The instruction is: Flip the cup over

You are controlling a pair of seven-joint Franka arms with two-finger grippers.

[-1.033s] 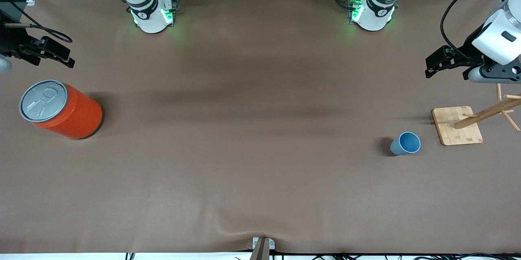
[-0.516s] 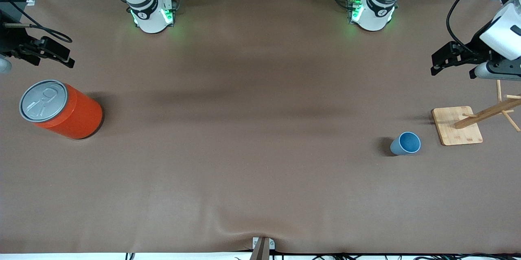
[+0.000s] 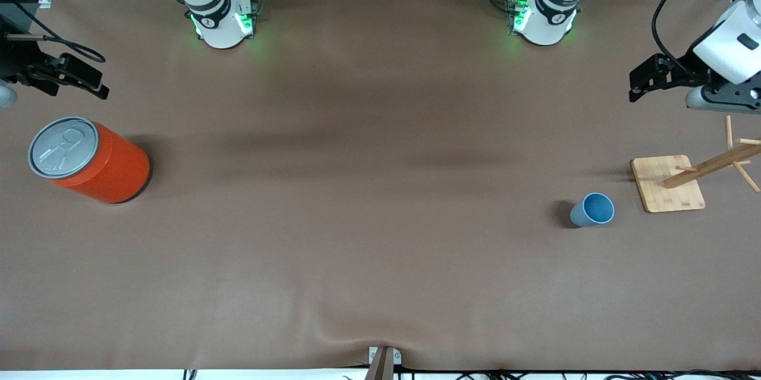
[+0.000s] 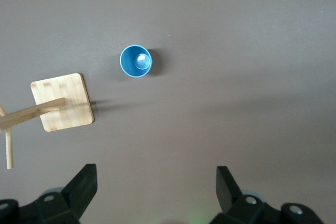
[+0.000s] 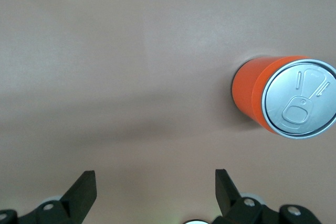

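The small light-blue cup (image 3: pixel 592 210) stands upright, mouth up, on the brown table toward the left arm's end, beside the wooden stand's base. The left wrist view shows it (image 4: pixel 136 61) from above with its darker blue inside. My left gripper (image 3: pixel 645 79) is open and empty, high over the table's end, well apart from the cup; its fingers (image 4: pixel 81 184) frame bare table. My right gripper (image 3: pixel 89 84) is open and empty, up over the table beside the orange can and far from the cup; its fingers (image 5: pixel 84 190) also frame bare table.
A large orange can (image 3: pixel 89 160) with a grey pull-tab lid stands at the right arm's end, also in the right wrist view (image 5: pixel 286 98). A wooden stand with pegs on a square base (image 3: pixel 667 184) stands beside the cup, also in the left wrist view (image 4: pixel 62 102).
My left gripper has risen and drawn back toward the table's end, away from the cup. The cup, the can and the right arm have not moved.
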